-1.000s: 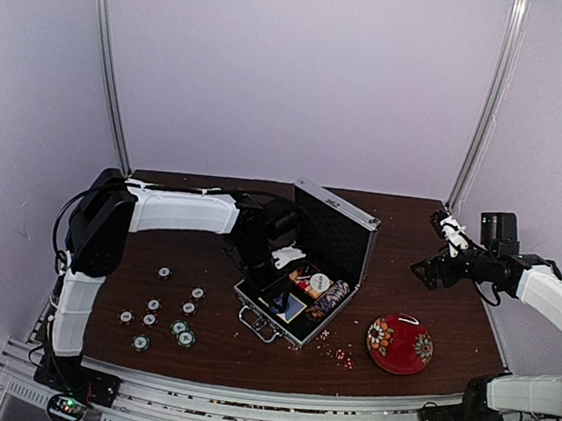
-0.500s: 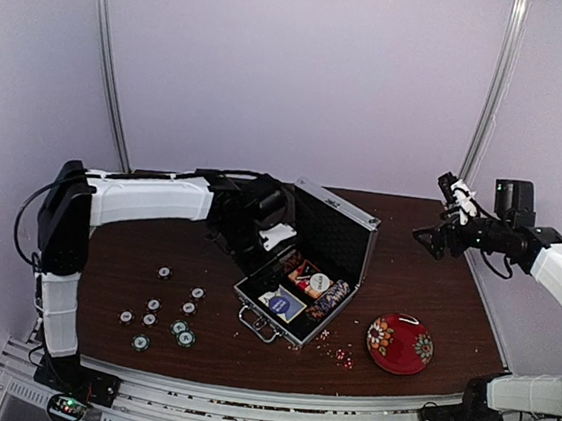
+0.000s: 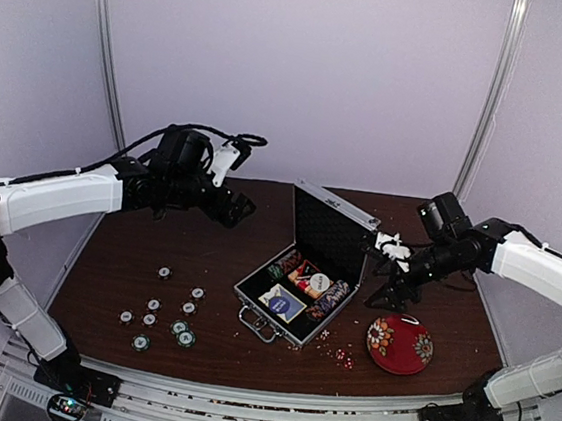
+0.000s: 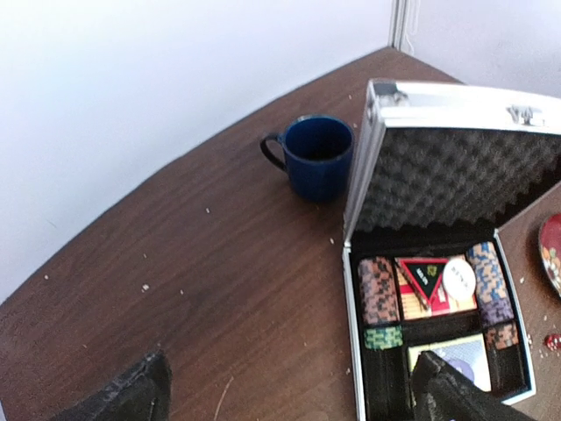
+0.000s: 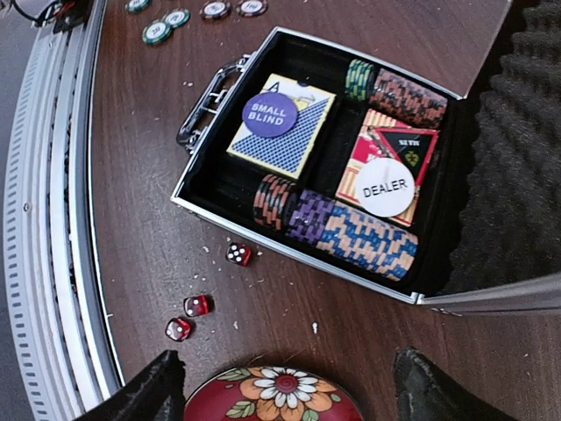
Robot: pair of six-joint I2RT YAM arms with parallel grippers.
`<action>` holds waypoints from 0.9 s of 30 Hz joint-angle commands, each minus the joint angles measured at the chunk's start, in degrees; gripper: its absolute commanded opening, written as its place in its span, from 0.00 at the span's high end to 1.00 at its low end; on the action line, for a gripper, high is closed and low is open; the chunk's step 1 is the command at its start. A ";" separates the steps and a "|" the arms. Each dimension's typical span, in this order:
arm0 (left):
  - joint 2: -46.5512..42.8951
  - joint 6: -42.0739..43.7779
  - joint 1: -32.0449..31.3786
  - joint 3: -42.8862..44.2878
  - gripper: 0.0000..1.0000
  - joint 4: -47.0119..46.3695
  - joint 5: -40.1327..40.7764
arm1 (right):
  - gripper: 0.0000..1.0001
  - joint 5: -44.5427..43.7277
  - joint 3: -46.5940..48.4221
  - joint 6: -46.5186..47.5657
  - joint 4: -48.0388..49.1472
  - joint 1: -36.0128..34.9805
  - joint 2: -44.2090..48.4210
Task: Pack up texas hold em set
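Your left gripper (image 3: pixel 238 209) has pulled back to the upper left, released and empty, while the right gripper (image 3: pixel 386 282), also released, has swung in beside the open briefcase (image 3: pixel 330 238) at centre; loose poker chips (image 3: pixel 185 338) lower left still need packing.

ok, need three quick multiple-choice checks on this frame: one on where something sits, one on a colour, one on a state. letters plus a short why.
1. The DEALER button is:
A) inside the briefcase, on the red card box
B) outside the briefcase
C) nowhere in view

2. The SMALL BLIND button is:
A) white
B) purple
C) green

3. The briefcase lid is:
A) shut and latched
B) open, standing up
C) detached

Answers:
1 A: the right wrist view shows the white disc lying on the red box in the case.
2 B: its face is purple with white lettering.
3 B: the foam-lined lid stands upright behind the open compartments.
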State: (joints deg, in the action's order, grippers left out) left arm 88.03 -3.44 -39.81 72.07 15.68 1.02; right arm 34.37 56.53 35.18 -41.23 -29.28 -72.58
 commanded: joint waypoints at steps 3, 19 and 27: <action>2.63 -3.95 1.05 5.11 0.02 -3.09 5.10 | 0.31 -15.86 -2.06 4.08 0.77 -10.62 -1.77; -11.40 -3.02 2.45 -13.77 0.02 -19.99 12.63 | 0.61 -24.14 -1.38 5.68 1.58 -24.23 -15.02; -7.04 -2.60 3.87 -6.62 0.02 -12.15 3.45 | 0.62 -22.97 -0.29 5.83 0.24 -26.32 -18.37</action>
State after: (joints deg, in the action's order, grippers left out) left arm 83.18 -6.02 -36.27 66.30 4.75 9.04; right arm 11.81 54.81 40.62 -39.88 -54.85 -90.13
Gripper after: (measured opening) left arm 0.978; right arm 0.383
